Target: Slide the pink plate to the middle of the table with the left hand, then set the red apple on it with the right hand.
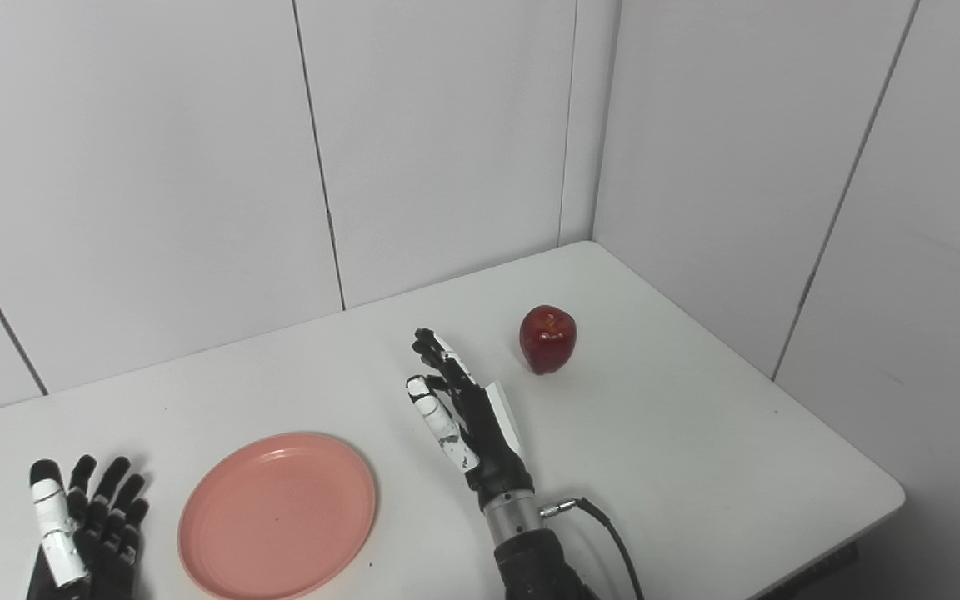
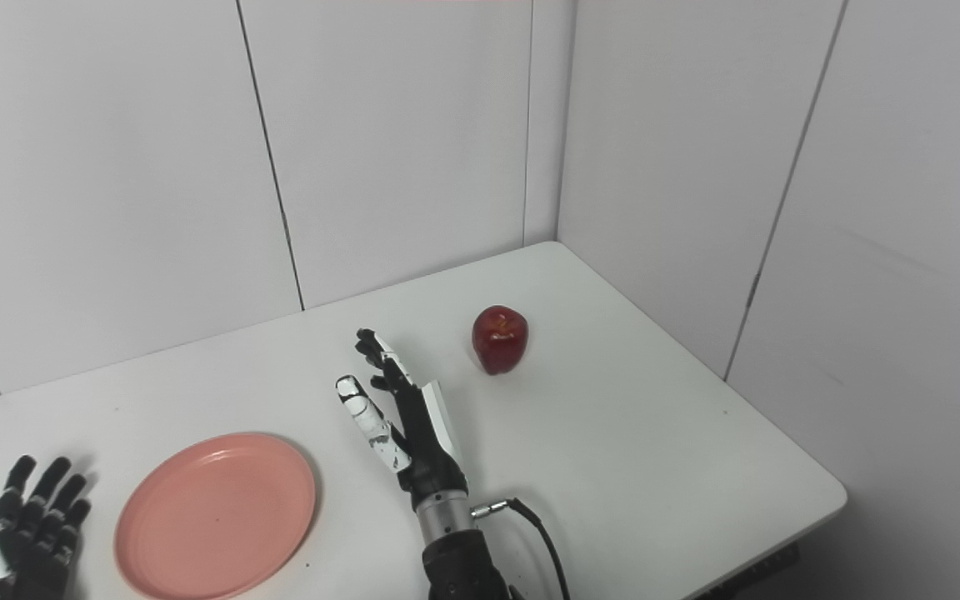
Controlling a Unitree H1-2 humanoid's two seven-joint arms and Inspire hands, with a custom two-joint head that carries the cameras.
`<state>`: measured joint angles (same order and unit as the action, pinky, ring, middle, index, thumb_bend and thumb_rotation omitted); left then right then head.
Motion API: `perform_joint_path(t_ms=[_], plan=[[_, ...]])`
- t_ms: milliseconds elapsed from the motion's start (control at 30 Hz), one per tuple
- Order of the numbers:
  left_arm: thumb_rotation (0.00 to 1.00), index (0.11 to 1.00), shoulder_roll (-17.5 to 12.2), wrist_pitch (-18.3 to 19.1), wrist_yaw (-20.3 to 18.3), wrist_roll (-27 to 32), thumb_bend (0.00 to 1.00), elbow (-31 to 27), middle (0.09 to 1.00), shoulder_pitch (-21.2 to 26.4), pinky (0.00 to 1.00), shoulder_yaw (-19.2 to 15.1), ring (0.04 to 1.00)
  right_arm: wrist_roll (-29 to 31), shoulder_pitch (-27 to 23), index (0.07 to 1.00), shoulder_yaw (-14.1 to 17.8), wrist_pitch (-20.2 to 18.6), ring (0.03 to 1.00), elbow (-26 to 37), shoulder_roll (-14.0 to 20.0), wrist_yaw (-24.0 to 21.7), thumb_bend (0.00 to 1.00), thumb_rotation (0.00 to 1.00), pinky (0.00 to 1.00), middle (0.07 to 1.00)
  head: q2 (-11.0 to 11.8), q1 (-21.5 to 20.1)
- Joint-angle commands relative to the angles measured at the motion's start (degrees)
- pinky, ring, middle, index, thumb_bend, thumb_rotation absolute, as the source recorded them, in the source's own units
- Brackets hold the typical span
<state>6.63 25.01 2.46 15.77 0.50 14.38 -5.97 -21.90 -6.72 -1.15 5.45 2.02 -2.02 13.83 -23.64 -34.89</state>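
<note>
Left eye view, pink plate [image 1: 277, 515] bare, red apple [image 1: 547, 338] apart, both robot hands spread.

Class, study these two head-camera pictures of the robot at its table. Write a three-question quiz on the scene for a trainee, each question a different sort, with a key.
1. True or false: the apple lies on the plate.
2. Which robot hand is nearer the apple? A. left robot hand B. right robot hand
3. Fill in: the plate lies between the two robot hands and holds ____.

Key:
1. False; it stands on the bare table, apart from the plate.
2. B
3. nothing

Both robot hands are open, fingers apart.
</note>
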Motion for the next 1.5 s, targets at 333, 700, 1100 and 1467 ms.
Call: perform_joint_path(t_ms=[333,700,1100,1467], plan=[[1.0,0.942,0.2,-1.6,-1.0,0.4,0.58,1.0,0.931,2.1,1.0,0.3,0.954,-10.7,-7.3,0.848,1.5,-5.8,0.805,7.9,8.1,-1.0,0.8,0.99,0.78,0.81,-1.7,1.4],[1.0,0.899,-0.3,-4.5,-2.4,0.2,0.64,3.9,0.885,2.3,0.98,0.5,0.907,-17.7,-11.0,0.838,1.8,-8.2,0.789,8.6,14.2,-2.3,0.8,0.99,0.68,0.838,-2.7,2.6],[1.0,0.902,-0.6,-7.2,-4.5,0.1,0.71,6.5,0.889,2.2,0.98,0.7,0.903,-26.5,-13.7,0.808,1.5,-9.5,0.8,5.8,21.8,-2.8,0.79,0.96,0.7,0.82,-2.9,3.3],[1.0,0.883,-0.7,-7.6,-4.8,0.3,0.71,6.7,0.88,2.1,0.97,0.7,0.896,-31.4,-13.9,0.775,1.3,-11.6,0.774,2.3,25.0,-4.2,0.78,0.9,0.72,0.781,-2.8,3.8]])
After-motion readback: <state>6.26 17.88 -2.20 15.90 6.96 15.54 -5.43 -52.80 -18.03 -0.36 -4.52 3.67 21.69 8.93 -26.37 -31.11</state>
